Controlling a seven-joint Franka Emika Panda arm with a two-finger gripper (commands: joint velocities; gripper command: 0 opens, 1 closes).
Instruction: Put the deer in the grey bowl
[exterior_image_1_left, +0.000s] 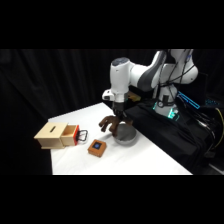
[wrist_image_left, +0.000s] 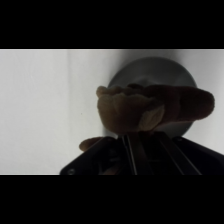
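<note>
Gripped in the tool (exterior_image_1_left: 119, 116), the deer (exterior_image_1_left: 111, 122) hangs limp right over the grey bowl (exterior_image_1_left: 125, 134), its body drooping past the bowl's rim on the side toward the wooden box (exterior_image_1_left: 56, 135). Between box and bowl sits a small orange-brown block (exterior_image_1_left: 97, 147) on the white desk (exterior_image_1_left: 145, 160). From the wrist, the deer (wrist_image_left: 150, 107) covers most of the bowl (wrist_image_left: 150, 67).

The dark brown floppy plush deer (exterior_image_1_left: 111, 123) is hanging just above the small round dull-grey metal bowl (exterior_image_1_left: 125, 135), overlapping its rim, near the white table's (exterior_image_1_left: 150, 160) right edge. The small orange-brown square block (exterior_image_1_left: 97, 147) is sitting mid-table, left of the bowl. The tan wooden box (exterior_image_1_left: 56, 135) is resting at the left edge.
</note>
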